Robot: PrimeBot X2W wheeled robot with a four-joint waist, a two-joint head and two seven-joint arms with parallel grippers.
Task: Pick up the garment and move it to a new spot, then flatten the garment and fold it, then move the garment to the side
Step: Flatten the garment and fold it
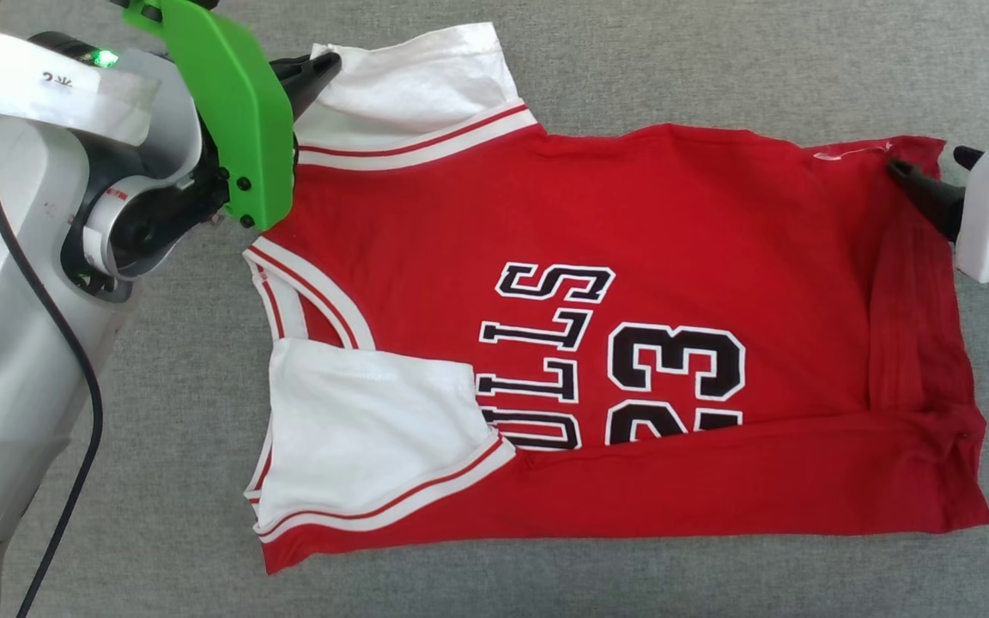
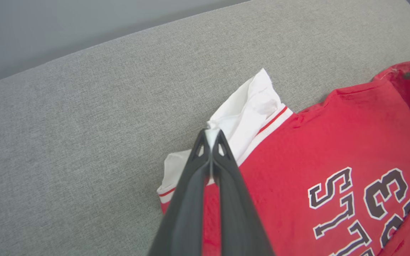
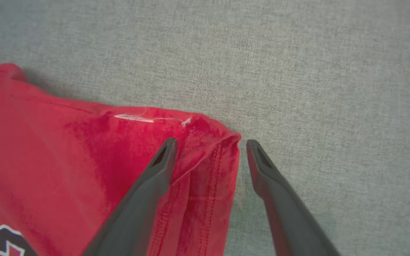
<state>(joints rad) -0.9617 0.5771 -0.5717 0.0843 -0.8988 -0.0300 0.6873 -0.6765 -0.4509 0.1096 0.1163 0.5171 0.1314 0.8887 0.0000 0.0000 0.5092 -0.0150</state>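
The left gripper [image 2: 212,137] was clamped shut on the white sleeve [image 2: 251,103] of the shirt [image 1: 675,223], which lay spread on the grey cloth surface [image 1: 632,584]. The right gripper [image 3: 208,145] stood open astride the hem corner [image 3: 222,153]. Folding seemed in hand. Next the right gripper needed to close, so both arms, reaching in low from opposite ends, could carry the far edge over.
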